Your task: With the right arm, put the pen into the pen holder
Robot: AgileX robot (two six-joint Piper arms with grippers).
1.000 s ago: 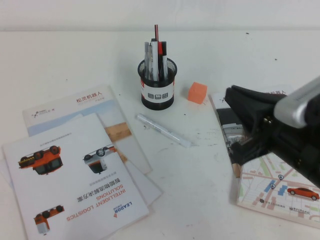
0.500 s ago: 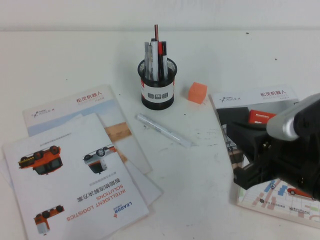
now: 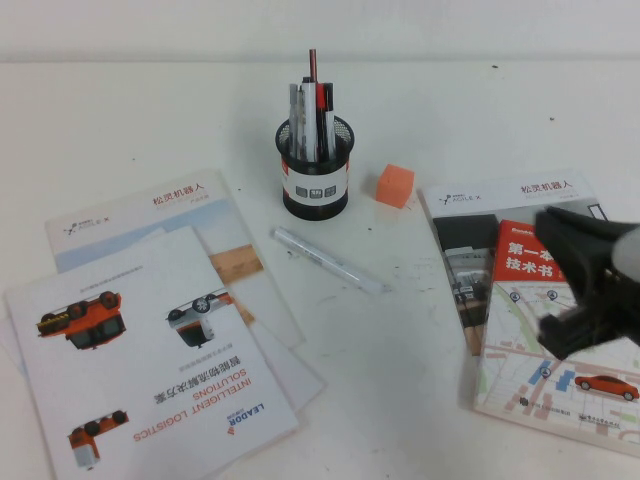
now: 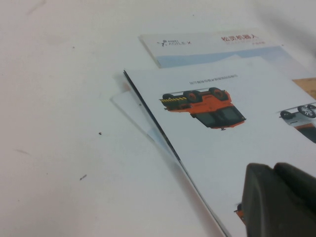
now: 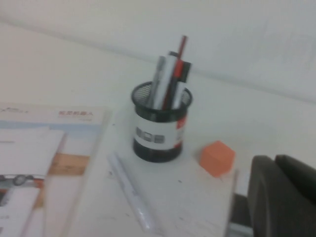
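Observation:
The black mesh pen holder (image 3: 315, 170) with a white label band stands upright at the back middle of the table; it also shows in the right wrist view (image 5: 159, 126). Several pens stand in it, among them the white-barrelled pen with a black cap (image 5: 174, 74). My right gripper (image 3: 556, 277) hovers over the booklet at the right, well away from the holder, closed and empty; a dark part of it shows in its wrist view (image 5: 284, 197). My left gripper (image 4: 279, 202) is outside the high view.
A slim all-white pen (image 3: 328, 259) lies on the table in front of the holder. An orange cube (image 3: 395, 185) sits to the holder's right. A booklet (image 3: 520, 300) lies at the right, and overlapping leaflets (image 3: 150, 330) lie at the left.
My right arm has pulled back to the right and towards the robot, uncovering the booklet beneath it. The holder, pens and cube have not moved.

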